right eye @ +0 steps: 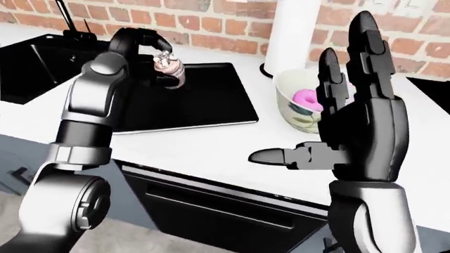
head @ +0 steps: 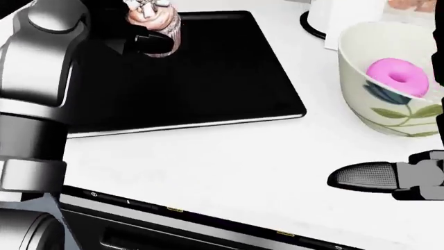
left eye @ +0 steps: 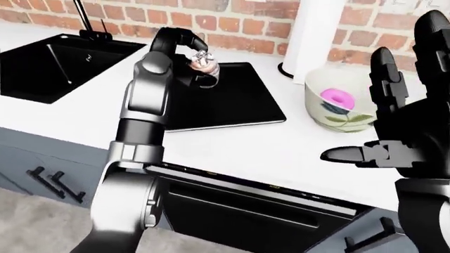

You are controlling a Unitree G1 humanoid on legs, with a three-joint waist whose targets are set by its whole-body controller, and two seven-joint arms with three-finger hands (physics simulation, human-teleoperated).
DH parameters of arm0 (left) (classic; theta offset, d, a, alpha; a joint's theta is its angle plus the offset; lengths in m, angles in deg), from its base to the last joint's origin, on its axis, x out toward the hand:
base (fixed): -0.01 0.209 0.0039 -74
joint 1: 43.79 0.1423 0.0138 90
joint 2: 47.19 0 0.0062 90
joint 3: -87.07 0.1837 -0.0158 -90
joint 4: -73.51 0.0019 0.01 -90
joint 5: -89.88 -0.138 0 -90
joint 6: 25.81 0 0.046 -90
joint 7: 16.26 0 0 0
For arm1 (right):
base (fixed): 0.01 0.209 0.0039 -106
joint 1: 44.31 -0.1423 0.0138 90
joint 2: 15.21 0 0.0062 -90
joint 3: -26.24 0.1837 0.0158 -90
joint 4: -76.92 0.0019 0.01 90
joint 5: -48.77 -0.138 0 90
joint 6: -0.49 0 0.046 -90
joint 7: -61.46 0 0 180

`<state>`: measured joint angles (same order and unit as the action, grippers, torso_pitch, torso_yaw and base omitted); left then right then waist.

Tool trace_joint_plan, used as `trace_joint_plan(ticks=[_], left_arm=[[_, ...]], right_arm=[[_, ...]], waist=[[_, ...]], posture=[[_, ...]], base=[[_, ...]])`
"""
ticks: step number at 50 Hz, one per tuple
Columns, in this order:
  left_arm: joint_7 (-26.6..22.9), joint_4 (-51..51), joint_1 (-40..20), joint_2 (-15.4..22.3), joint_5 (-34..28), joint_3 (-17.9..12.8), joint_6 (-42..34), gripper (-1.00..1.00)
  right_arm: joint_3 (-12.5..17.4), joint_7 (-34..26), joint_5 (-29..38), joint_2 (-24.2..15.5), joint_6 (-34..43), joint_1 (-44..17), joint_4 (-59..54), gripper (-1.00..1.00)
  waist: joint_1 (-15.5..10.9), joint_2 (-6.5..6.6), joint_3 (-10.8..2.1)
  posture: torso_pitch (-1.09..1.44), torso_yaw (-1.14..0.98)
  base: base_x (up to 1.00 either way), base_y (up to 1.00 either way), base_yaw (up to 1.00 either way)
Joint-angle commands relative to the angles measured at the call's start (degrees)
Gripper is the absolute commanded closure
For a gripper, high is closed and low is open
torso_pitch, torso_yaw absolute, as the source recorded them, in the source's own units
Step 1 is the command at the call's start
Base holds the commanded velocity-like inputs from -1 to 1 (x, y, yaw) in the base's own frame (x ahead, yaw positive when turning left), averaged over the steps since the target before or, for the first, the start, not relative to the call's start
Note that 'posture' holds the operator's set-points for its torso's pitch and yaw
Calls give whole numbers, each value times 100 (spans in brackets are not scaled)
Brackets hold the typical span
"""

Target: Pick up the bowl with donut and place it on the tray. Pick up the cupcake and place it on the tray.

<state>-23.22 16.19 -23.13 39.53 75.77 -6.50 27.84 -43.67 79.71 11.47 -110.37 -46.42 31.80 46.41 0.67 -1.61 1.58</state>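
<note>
The right hand stands released, fingers spread upright near the bowl, seemingly poised to reach it; the left hand grasps the cupcake over the far part of the black tray. The cream, floral-painted bowl with its pink donut sits on the white worktop right of the tray.

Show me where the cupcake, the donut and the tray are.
cupcake [head: 161, 32]: head view, on its paper wrapper.
donut [head: 397, 76]: head view, on its pink ring.
tray [head: 208, 78]: head view, on its bare black floor.
</note>
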Motion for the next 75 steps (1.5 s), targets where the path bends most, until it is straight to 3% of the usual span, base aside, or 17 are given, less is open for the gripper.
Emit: trace_joint_plan(ticks=[1, 3, 5, 6, 7, 9, 10, 12, 13, 22, 32, 44, 52, 59, 67, 75], left_arm=[[38, -328, -290, 51, 15, -25, 253, 100], [23, -390, -275, 66, 8, -27, 211, 100], [10, -446, -254, 76, 5, -30, 180, 100], [4, -485, -244, 82, 1, -32, 154, 100], [-3, -505, -236, 87, 5, -39, 142, 100], [-31, -619, -202, 110, -8, -39, 76, 100], [-52, -724, -174, 122, -13, -43, 8, 100], [-91, -915, -96, 133, -31, -41, -94, 100], [-107, -1001, -46, 138, -40, -43, -133, 100], [-155, -1143, 23, 182, -64, -71, -214, 100], [-193, -1307, 67, 217, -48, -95, -311, 100], [-277, -1657, 100, 294, -68, -113, -578, 100], [-348, -1951, 81, 313, -116, -105, -857, 100], [-533, -2605, 118, 308, -232, -54, -1381, 100], [-562, -2578, 72, 311, -247, -93, -1371, 100], [-538, -2412, 19, 326, -229, -101, -1251, 100]], right_arm=[[3, -14, -2, -30, -121, -74, 51, -100], [10, -39, 43, -21, -98, -82, 51, -100], [-27, -63, 167, -98, -99, -71, 51, -100], [-29, -67, 169, -104, -93, -88, 51, -100], [-27, -55, 153, -134, -75, -117, 51, -100], [-34, -17, 116, -242, 18, -208, 51, -100], [-22, 6, 79, -320, 120, -280, 51, -100], [38, 98, -59, -495, 254, -400, 51, -100], [120, 160, -173, -570, 353, -487, 51, -100], [279, 250, -327, -818, 970, -919, 51, -100], [547, -458, 352, -1131, 2048, -1490, -36, -100], [627, -1670, 1367, -1978, 3321, -1983, -66, -100], [178, -2386, 2290, -2285, 3873, -2346, 44, -100], [-589, -2549, 2841, -2859, 4323, -2831, 51, -100], [-2182, -2678, 3771, -3146, 4901, -3659, 51, -100], [-3182, -3103, 4807, -3272, 4941, -3999, -126, -100]], waist=[[-14, 48, -53], [-42, 284, 1], [-259, 748, 19], [-182, 423, 102], [-166, 341, 31], [-125, 211, 11], [-126, 77, -22], [-121, -113, 24], [-119, -50, 23], [-128, -168, -43], [-153, -172, -54], [-158, -180, -1], [-155, -173, 20], [-151, -149, 66], [-151, -110, 80], [-145, -63, 82]], posture=[[0, 0], [0, 0], [0, 0], [0, 0], [0, 0], [0, 0], [0, 0], [0, 0], [0, 0], [0, 0], [0, 0], [0, 0], [0, 0], [0, 0], [0, 0], [0, 0]], base=[[0, 0, -100], [0, 0, -100], [0, -38, 0], [0, 0, 0], [0, 0, 0], [0, 0, 0], [0, 0, 0], [0, 0, 0], [0, 0, 0], [0, 0, 0], [0, 0, 0], [0, 0, 0], [0, 0, 0], [0, 0, 0], [0, 0, 0], [0, 0, 0]])
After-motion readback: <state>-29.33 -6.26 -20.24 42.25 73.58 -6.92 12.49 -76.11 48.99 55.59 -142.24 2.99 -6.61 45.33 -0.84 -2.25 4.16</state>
